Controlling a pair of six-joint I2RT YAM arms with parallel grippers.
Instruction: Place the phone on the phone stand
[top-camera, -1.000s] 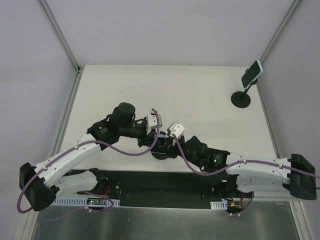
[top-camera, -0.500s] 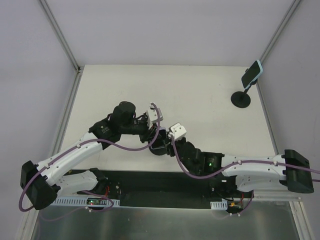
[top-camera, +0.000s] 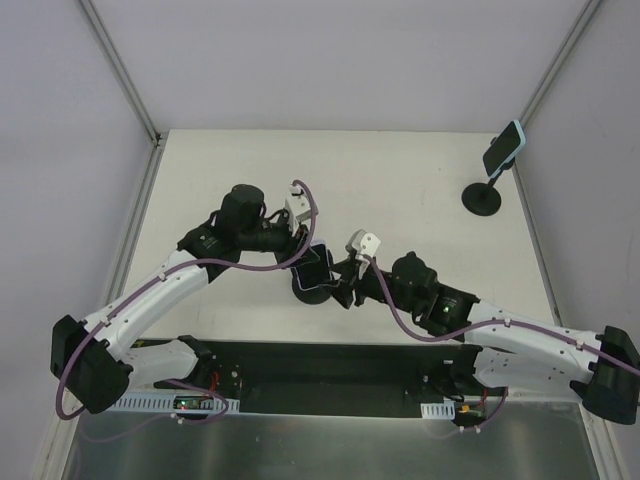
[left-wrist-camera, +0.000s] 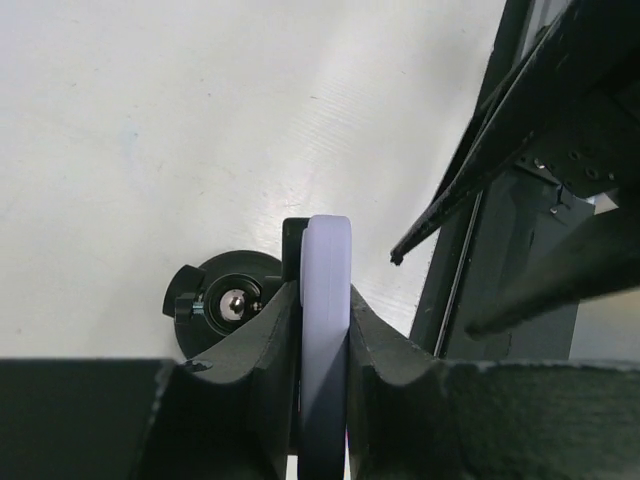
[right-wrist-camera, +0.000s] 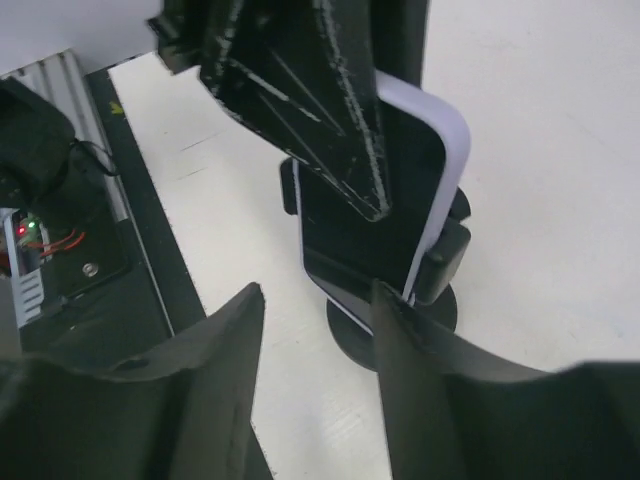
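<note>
A phone (right-wrist-camera: 375, 225) with a dark screen and a lavender case stands upright over a black phone stand (right-wrist-camera: 392, 325). Its lower edge is in the stand's cradle (right-wrist-camera: 440, 262). My left gripper (left-wrist-camera: 325, 400) is shut on the phone's sides from above; the phone (left-wrist-camera: 326, 300) shows edge-on between the jaws, with the stand's round base (left-wrist-camera: 225, 305) below. In the top view the left gripper (top-camera: 305, 258) holds the phone (top-camera: 316, 270) above the stand (top-camera: 305, 290). My right gripper (right-wrist-camera: 315, 335) is open and empty, just right of the stand (top-camera: 345, 282).
A second stand (top-camera: 482, 197) at the back right of the table carries another phone (top-camera: 505, 146). The black base strip (top-camera: 320, 370) runs along the table's near edge. The right gripper's fingers (left-wrist-camera: 460, 190) show close on the right in the left wrist view.
My right gripper has stayed close beside the stand. My left gripper, still shut on the phone, has shifted slightly toward the back of the table, over the stand.
</note>
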